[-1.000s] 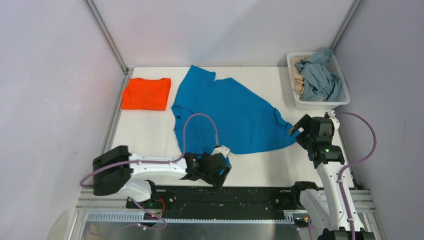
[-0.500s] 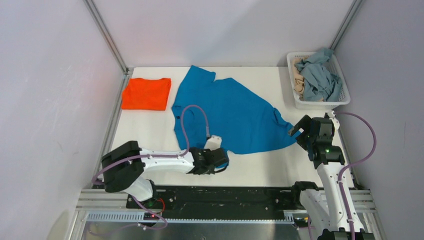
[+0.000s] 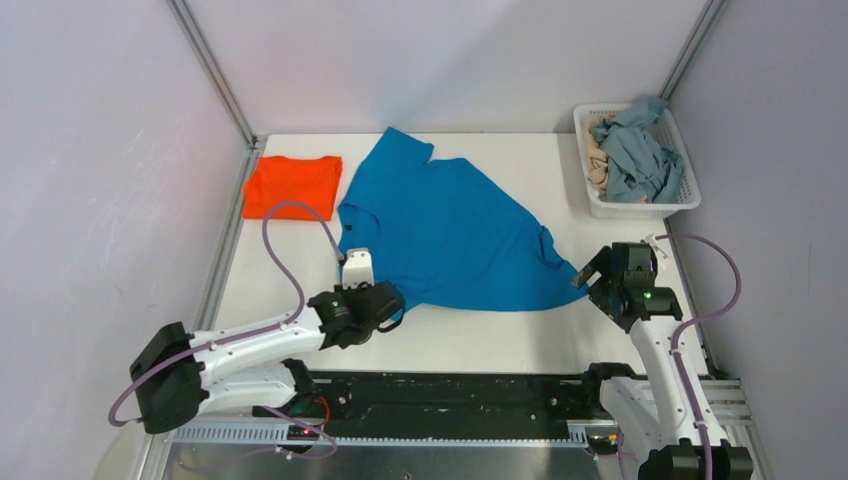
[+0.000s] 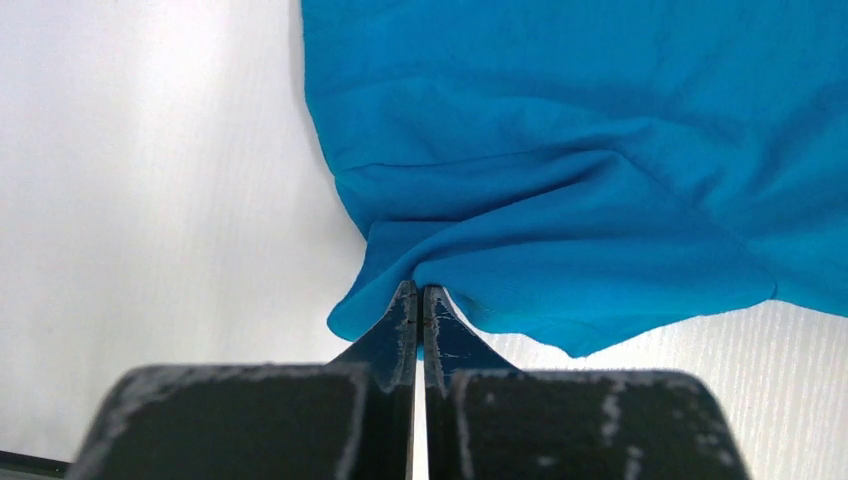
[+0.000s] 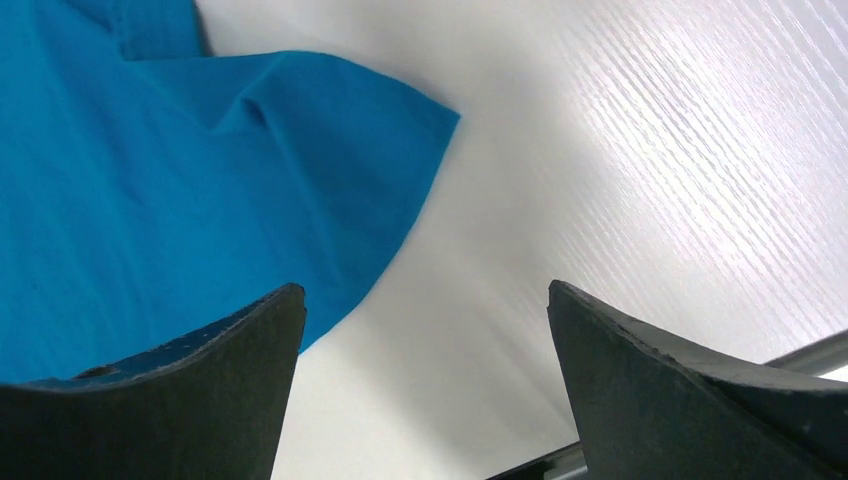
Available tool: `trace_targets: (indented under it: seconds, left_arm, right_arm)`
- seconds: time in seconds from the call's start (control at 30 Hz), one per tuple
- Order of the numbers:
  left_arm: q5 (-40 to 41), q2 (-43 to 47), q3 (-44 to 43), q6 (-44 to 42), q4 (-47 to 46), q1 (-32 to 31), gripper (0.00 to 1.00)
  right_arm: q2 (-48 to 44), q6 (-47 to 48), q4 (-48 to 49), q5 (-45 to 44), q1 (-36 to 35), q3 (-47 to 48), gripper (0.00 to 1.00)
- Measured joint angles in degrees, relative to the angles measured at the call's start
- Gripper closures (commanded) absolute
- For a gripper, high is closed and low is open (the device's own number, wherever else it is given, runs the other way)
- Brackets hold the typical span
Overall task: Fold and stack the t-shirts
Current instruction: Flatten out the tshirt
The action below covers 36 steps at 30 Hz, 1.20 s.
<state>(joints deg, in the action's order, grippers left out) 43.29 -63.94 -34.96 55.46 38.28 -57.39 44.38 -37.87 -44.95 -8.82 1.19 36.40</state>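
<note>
Since a sec ago the L pincer (image 4: 418,292) swung left along the near edge and went from wide apart to clamped on the blue shirt (image 3: 450,225), at its near-left hem. Cloth bunched into creases at the tips, so this was prob. a corner grip for tugging the shirt flat before folding. The near edge had already shifted left w/ it. The shirt lay spread but skewed across mid-counter (image 3: 300,270), not yet folded. The R pincer (image 5: 425,300) had dropped a bit and hung w/ jaws apart just over the shirt's near-right corner, not touching it. It seemed lined up to take the opposite corner so both arms could stretch the hem. The orange shirt (image 3: 293,187) sat folded at the far left, presumably the stack base. Grey-blue and beige shirts (image 3: 635,160) waited crumpled in the basket (image 3: 640,208) at far right.
</note>
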Motion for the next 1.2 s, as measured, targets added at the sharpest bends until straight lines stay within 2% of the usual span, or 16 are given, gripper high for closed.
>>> trace_targets:
  seconds: [0.27, 0.77, 1.2]
  left_arm:
    - [1.1, 4.4, 2.2, 0.0, 0.4, 0.0, 1.0]
    - [1.1, 4.2, 2.3, 0.1, 0.3, 0.0, 1.0]
    - [1.2, 3.2, 2.3, 0.1, -0.1, 0.0, 1.0]
  right_arm:
    - [7.5, -2.2, 0.3, -2.4, 0.1, -0.7, 0.18]
    - [21.5, -3.1, 9.6, -3.7, 0.7, -1.5, 0.43]
    - [27.4, -3.1, 14.2, -2.3, -0.9, -1.6, 0.5]
